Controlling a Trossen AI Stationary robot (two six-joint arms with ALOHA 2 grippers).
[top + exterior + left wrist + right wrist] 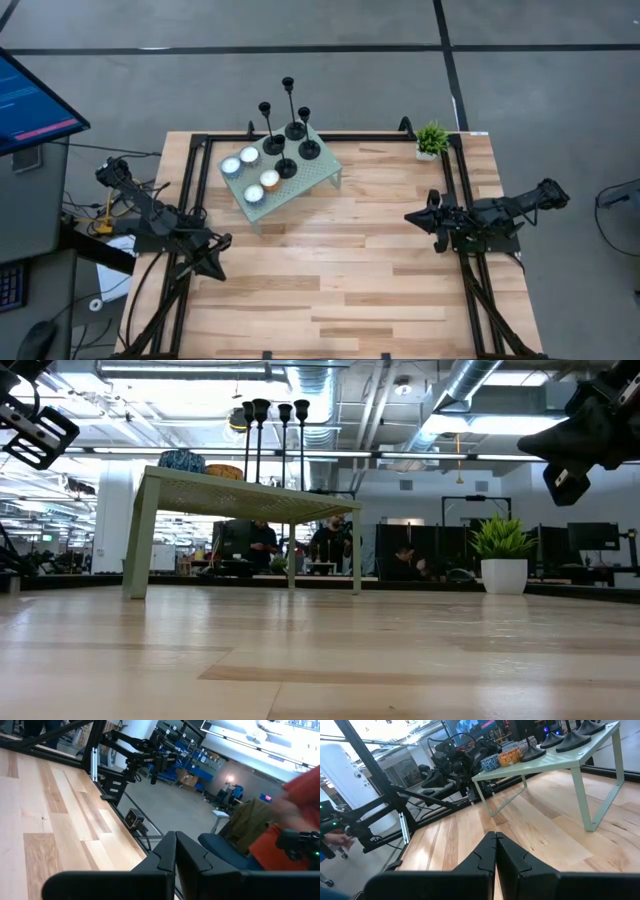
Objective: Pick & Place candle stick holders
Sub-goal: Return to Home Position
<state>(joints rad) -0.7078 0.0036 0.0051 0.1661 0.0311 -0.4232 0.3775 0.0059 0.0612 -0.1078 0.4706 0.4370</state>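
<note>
fingers (162, 857) pressed together, empty, on left gripper (216, 266) and right gripper (412, 217). candle stick holders (295, 130) look light, rigid, tippy; pinch the stem.

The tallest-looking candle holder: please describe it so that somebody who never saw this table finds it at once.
On the wooden table a pale green stand carries black candle holders and small candles. The wanted holder stands at the stand's corner nearest the table edge that has the potted plant. Its stem looks the longest of the four.
</note>
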